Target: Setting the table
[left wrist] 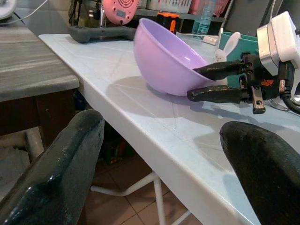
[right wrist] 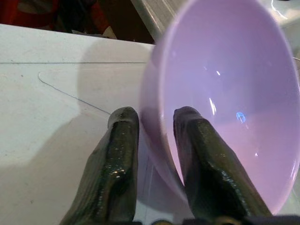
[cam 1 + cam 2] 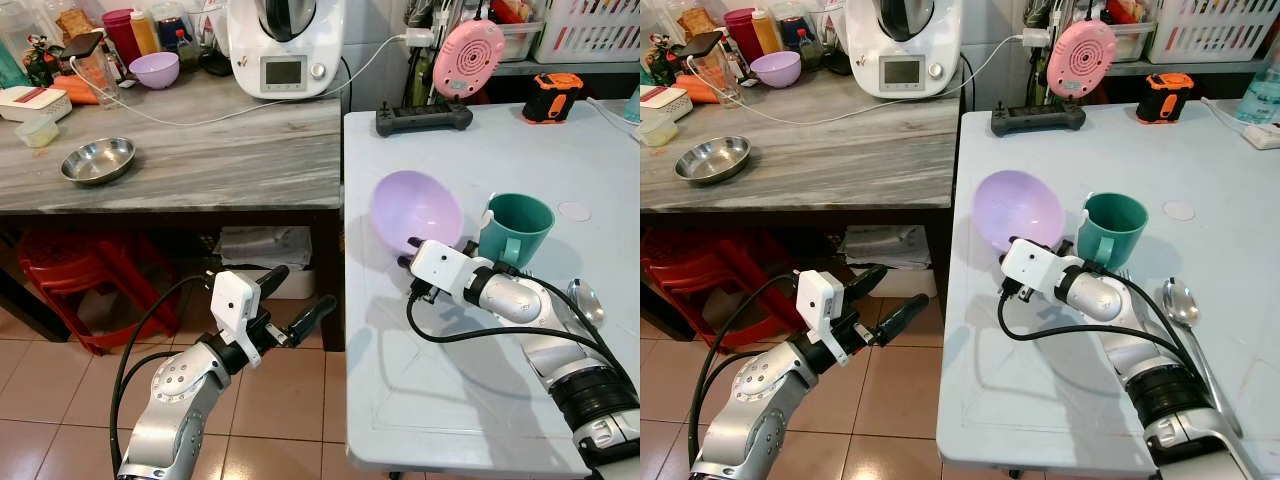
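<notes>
- One lilac bowl (image 3: 415, 208) sits tilted on the white desk (image 3: 470, 400), near its left edge, rim pinched by the right pincer (image 2: 154, 123): one finger inside, one outside.
- Green mug (image 3: 516, 228) stands just beside the bowl; a spoon (image 3: 1181, 302) lies further right.
- Left pincer (image 3: 292, 298) hangs over the tiled floor (image 3: 290, 400) beside the desk, fingers spread wide, holding nothing.

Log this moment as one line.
task: setting the table | right pincer: shut on purple bowl rim, bowl tilted on white table | teal mug: beside bowl | left pincer: open, idle off table
</notes>
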### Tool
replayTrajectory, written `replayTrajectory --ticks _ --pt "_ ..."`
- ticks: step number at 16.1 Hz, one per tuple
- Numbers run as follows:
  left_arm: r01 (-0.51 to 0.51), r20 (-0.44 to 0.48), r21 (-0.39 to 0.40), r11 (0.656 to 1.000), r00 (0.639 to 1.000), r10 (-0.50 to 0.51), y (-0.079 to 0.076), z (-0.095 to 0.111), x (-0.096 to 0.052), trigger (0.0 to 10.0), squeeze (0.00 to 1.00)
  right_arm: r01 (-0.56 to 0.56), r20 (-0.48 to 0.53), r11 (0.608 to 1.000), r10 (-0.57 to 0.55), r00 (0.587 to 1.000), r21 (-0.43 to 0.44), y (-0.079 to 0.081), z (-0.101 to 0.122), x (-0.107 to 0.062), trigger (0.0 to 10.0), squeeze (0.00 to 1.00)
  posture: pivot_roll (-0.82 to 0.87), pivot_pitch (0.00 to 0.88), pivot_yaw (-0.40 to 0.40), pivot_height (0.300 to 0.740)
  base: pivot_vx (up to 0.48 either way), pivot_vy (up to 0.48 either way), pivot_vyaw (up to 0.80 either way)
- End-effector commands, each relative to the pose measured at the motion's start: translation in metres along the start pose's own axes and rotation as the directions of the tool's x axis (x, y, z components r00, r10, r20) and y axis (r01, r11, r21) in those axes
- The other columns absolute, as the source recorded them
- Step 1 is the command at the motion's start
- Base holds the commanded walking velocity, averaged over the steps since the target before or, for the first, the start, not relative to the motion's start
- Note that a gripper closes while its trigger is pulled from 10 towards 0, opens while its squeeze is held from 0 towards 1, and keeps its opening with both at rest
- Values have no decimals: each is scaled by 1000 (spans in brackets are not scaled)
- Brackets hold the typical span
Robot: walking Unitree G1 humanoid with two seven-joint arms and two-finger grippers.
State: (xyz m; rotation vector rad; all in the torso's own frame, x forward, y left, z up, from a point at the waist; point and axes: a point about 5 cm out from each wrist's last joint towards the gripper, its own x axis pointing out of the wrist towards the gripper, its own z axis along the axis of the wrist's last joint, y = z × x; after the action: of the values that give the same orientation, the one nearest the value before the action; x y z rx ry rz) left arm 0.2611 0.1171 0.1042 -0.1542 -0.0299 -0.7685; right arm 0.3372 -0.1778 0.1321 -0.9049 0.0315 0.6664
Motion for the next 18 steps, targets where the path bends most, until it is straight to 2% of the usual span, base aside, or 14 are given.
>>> replayTrajectory --ticks 1,11,13,16,18 --pt "8 5 27 1000 1000 -8 1 4 0 10000 0 -5 11 1000 5 1000 -22 -2 3 2 0 0 -128 66 91 740 0 0 0" --pt "-6 5 40 999 1000 5 3 5 2 10000 0 12 25 999 -12 1000 -30 0 4 3 0 0 -128 62 100 740 0 0 0" --pt "-16 4 40 999 1000 16 4 5 2 10000 0 39 54 999 -38 998 -31 -3 8 3 0 0 -128 62 100 740 0 0 0" --pt "-128 24 28 991 992 128 16 7 2 10000 0 118 153 993 -115 982 -13 -11 29 5 0 0 -125 63 97 740 0 0 0" --pt "-251 30 55 966 968 249 30 10 1 10000 0 180 209 981 -190 959 64 -11 42 4 0 0 -122 65 91 740 0 0 0"
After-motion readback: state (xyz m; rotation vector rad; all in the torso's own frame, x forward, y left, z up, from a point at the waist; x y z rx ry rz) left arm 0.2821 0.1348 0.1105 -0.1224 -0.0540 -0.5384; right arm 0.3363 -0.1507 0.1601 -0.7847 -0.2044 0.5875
